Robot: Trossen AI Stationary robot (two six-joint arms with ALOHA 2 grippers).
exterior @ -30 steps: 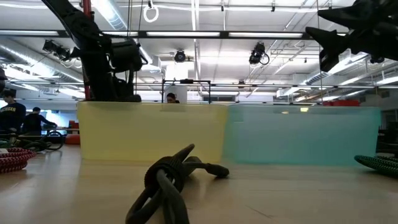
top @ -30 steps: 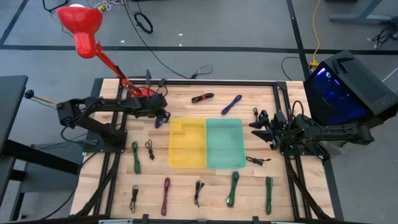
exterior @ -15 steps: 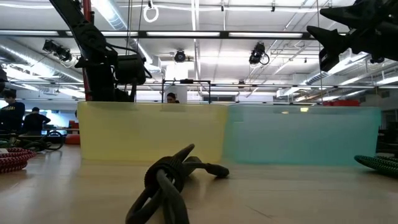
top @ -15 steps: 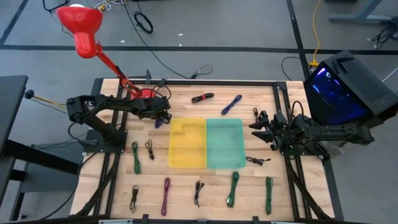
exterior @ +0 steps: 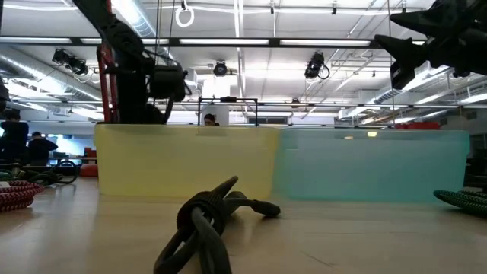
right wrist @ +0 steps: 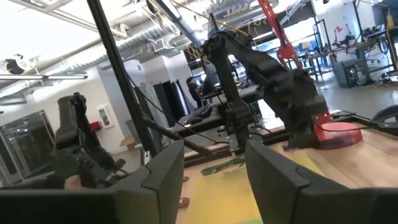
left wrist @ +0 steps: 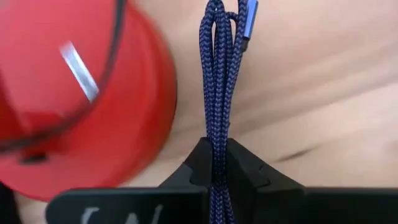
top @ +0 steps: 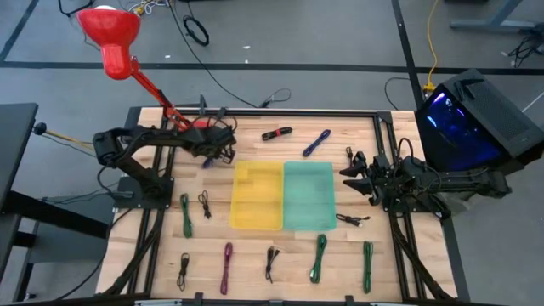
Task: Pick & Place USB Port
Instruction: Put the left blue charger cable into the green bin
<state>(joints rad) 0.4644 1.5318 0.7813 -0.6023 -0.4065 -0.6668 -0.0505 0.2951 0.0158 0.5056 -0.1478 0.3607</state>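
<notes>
From above, the yellow tray (top: pixel 257 196) lies in the middle of the wooden table (top: pixel 255 263), and the green tray (top: pixel 307 195) touches it on the side of the right arm. The left gripper (top: pixel 223 150) is just beyond the far corner of the yellow tray, near the red lamp base (top: pixel 197 126). A blue cable (top: pixel 206 161) hangs from it, only partly seen. The right gripper (top: pixel 350 172) waits just beside the green tray, with its fingers spread wide and nothing between them. Beyond the trays lie a red and black cable (top: pixel 277 133) and a second blue cable (top: pixel 316 143). On the near side of the yellow tray lie a purple cable (top: pixel 227 266) and a small black cable (top: pixel 271 262) (other green and black cables lie around too).

From table height, the yellow tray (exterior: pixel 185 161) and the green tray (exterior: pixel 371 164) stand as one low wall. A coiled black cable (exterior: pixel 207 221) lies in front of the yellow tray. The left gripper (exterior: pixel 169 80) hangs above the yellow tray's far side; here I cannot tell what it holds.

In the left wrist view, the fingers (left wrist: pixel 245 171) are closed narrowly on the blue cable (left wrist: pixel 217 81), a braided folded bundle with a metal plug at its end. The red lamp base (left wrist: pixel 81 93) is just beside it.

In the right wrist view, the fingers (right wrist: pixel 166 171) stand wide apart, and the left arm (right wrist: pixel 261 74) shows beyond the yellow tray (right wrist: pixel 217 196).
</notes>
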